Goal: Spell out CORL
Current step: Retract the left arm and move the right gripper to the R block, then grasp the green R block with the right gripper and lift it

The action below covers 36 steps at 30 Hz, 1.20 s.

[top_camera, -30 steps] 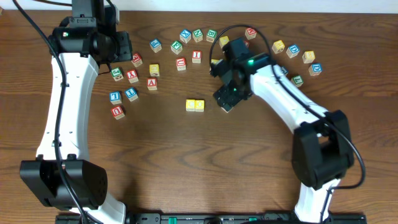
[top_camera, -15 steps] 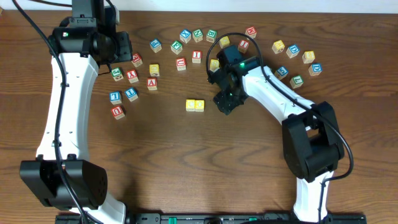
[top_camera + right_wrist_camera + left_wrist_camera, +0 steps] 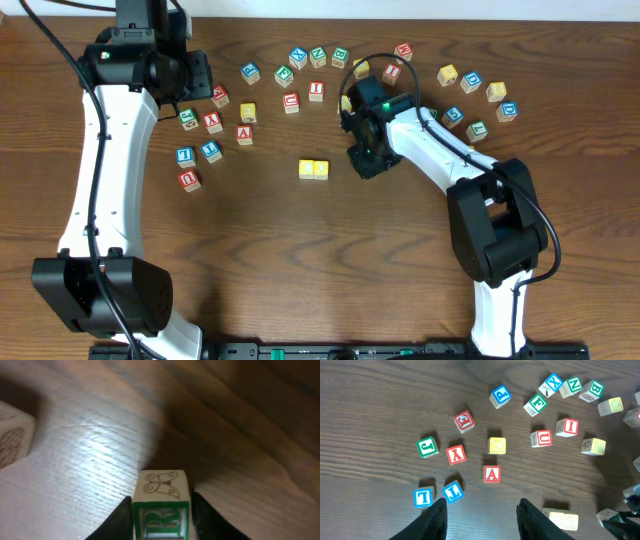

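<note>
Right pincer [image 3: 161, 510] is gripping the R block [image 3: 161, 485]. Both fingers are pressing against its side faces, with the green R turned toward the wrist camera and a butterfly face showing above it. I cannot tell whether the block is resting on the surface [image 3: 300, 260] or hanging just clear of it. The relation that matters is block to row. In the overhead view the yellow pair [image 3: 313, 169] is lying side by side mid-surface, its long axis running left to right. The gripped block is sitting just to the robot's right of that pair, roughly on the same line, with a strip of bare wood showing between them. The letters on the pair are too small to read; I am taking them as C and O. On that reading the R is lining up third, and the coming move is calling for a short shift leftward along the row axis to close the gap without nudging the pair. The right arm is clearly the nearer one. Left pincer [image 3: 482, 520] is hovering with fingers apart and nothing between them. It is over the loose blocks [image 3: 456, 454] at the far left, well apart from the row.
</note>
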Each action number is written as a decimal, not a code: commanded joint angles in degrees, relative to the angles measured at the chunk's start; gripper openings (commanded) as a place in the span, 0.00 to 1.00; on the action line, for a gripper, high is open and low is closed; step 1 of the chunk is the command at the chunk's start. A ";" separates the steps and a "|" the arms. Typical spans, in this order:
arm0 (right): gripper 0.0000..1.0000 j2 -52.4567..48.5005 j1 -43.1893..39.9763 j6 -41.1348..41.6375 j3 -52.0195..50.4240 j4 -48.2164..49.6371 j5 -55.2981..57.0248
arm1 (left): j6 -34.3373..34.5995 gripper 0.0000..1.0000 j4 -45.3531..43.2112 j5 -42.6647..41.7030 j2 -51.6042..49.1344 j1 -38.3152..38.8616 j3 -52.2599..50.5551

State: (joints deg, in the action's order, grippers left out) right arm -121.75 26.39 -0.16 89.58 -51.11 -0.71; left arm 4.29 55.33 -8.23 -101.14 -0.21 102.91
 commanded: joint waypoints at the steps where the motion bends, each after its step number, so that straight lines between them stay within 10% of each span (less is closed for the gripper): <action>1: 0.29 -0.33 0.50 12.04 -0.13 0.07 1.68 | 0.11 0.45 0.20 0.33 -0.76 0.00 0.26; 9: 0.36 -0.33 0.28 31.19 -0.13 -2.73 -3.54 | 0.11 0.45 0.81 0.33 -0.76 0.02 0.26; 22: 0.22 -0.33 3.58 49.64 -0.13 4.66 -2.62 | 0.13 0.45 1.22 0.31 -0.76 0.02 0.26; 30: 0.51 -0.31 4.31 44.59 -0.09 3.65 -2.23 | 0.11 0.45 1.20 0.31 -0.76 0.02 0.26; 36: 0.66 1.22 2.60 23.85 1.86 1.09 -2.47 | 0.11 0.45 1.18 0.31 -0.76 0.02 0.26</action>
State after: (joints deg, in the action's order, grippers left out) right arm -121.75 30.26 39.13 89.58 -49.32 -4.03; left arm 4.29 56.40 -8.23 -101.14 -0.21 102.91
